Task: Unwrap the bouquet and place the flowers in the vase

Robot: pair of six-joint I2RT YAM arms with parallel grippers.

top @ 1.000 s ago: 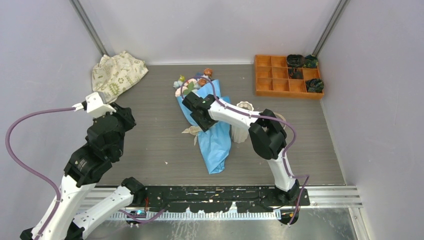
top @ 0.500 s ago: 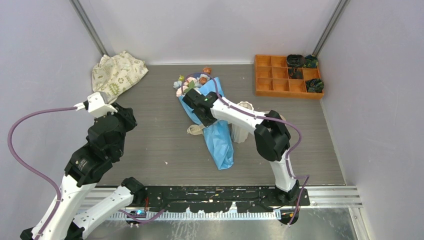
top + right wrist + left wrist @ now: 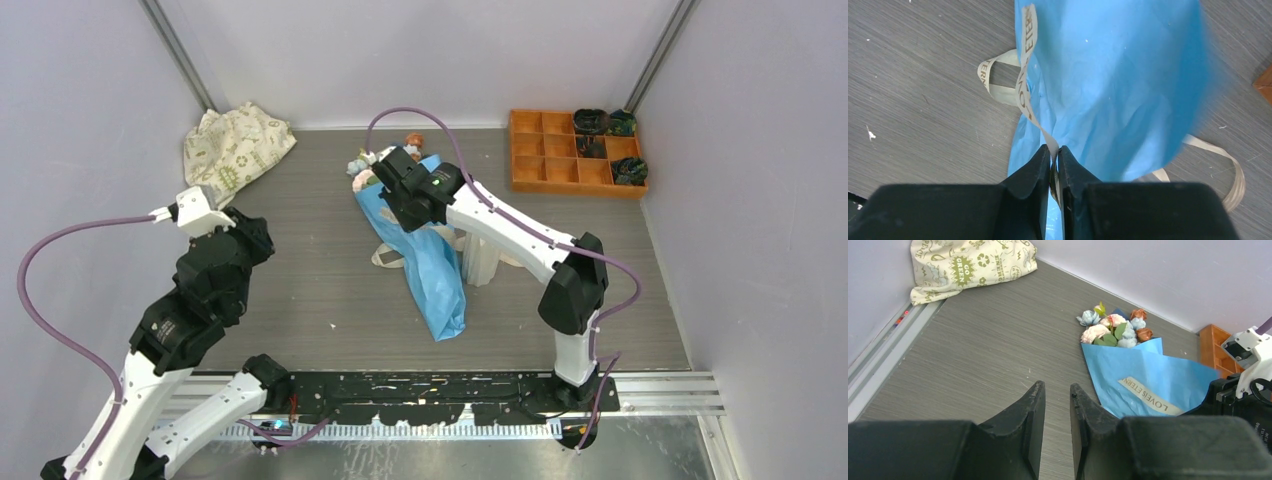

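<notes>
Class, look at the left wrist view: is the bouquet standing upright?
No: the bouquet lies flat on the table, flowers at its far end.

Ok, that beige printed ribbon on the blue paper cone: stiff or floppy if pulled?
Probably floppy: the beige printed ribbon loops limply across the bright blue paper cone. Likely thin and light, pinched flat in the right hand. Pulling may drag the paper.

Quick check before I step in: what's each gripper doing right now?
Left gripper: slightly open, empty.
Right gripper: closed on the ribbon.

The right arm (image 3: 500, 225) is covering most of the vase (image 3: 478, 268), mid-frame. The bouquet (image 3: 1118, 90) is blurring along its right edge.
</notes>
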